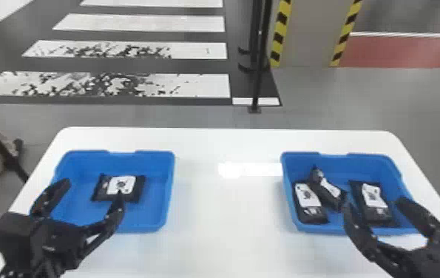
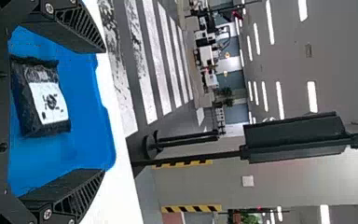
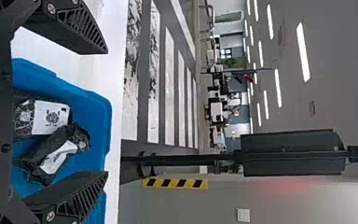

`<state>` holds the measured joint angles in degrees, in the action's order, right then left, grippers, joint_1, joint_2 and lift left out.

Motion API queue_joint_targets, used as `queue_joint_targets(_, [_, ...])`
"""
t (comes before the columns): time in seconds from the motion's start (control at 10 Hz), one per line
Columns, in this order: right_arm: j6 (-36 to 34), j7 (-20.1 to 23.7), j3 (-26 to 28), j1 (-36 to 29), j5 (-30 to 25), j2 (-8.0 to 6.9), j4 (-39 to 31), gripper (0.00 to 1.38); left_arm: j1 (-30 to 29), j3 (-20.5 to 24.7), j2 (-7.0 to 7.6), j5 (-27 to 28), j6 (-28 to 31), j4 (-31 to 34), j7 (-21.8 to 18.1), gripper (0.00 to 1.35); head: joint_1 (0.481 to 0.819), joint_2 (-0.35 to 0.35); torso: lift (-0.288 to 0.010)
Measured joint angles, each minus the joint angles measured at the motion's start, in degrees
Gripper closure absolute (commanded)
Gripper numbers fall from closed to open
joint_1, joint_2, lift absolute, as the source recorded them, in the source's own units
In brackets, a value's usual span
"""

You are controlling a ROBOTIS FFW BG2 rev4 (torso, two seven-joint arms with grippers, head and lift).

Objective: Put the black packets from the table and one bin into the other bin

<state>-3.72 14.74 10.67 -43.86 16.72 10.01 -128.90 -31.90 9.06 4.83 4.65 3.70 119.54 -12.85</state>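
Note:
My left gripper (image 1: 91,190) is open above the near part of the left blue bin (image 1: 170,192), where one black packet (image 1: 121,185) with a white label lies flat. In the left wrist view the packet (image 2: 49,100) shows between the spread fingers of the left gripper (image 2: 105,109). Over the right blue bin (image 1: 287,185) my right gripper (image 1: 374,201) stands open, holding nothing. That bin has a packet (image 1: 308,201) at its left, another packet (image 1: 330,190) leaning on it, and a third packet (image 1: 373,201) farther right. The right wrist view has the right gripper (image 3: 107,112) open near two packets (image 3: 51,161).
Both bins stand on a white table (image 1: 226,207), with a wide strip of tabletop between them. Beyond the table's far edge a thin black pole (image 1: 257,74) rises from the floor, near a pillar with yellow-black striped edges (image 1: 309,33).

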Motion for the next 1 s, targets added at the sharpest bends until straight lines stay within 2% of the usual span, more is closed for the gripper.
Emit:
queue_joint_targets(0.1, [-0.39, 0.58, 0.81, -1.6, 1.19, -0.06, -1.18, 0.1, 3.46, 0.51, 1.08, 2.95, 3.66, -1.14, -3.25, 0.16, 0.695, 0.025, -0.11])
queue_joint_targets(0.3, [-1.58, 2.55, 1.13, -0.95, 1.15, -0.18, -1.05, 0.1, 12.47, -0.36, 4.07, 6.72, 7.95, -7.58, -10.83, 0.23, 0.695, 0.024, -0.11])
queue_joint_targets(0.5, [-2.0, 4.65, 1.1, 0.85, 0.15, -0.59, 0.12, 0.1, 20.3, -4.88, 7.59, 8.44, 12.02, -13.65, -14.94, 0.23, 0.695, 0.007, -0.11])
queue_joint_targets(0.7, [-2.04, 5.91, 0.89, 2.12, 0.08, -0.83, 1.07, 0.1, 25.5, -8.43, 10.26, 8.52, 18.09, -18.84, -18.54, 0.23, 0.695, -0.005, -0.11])
queue_joint_targets(0.8, [-2.04, 6.22, 0.79, 2.5, 0.08, -0.92, 1.33, 0.1, 27.24, -8.87, 11.09, 7.38, 21.12, -21.77, -20.02, 0.23, 0.695, 0.006, -0.11])
queue_joint_targets(1.0, [-2.32, 6.49, 0.73, 2.78, 0.18, -1.05, 1.59, 0.1, 29.31, -7.16, 11.76, 6.65, 24.96, -25.93, -21.15, 0.23, 0.695, 0.039, -0.11])
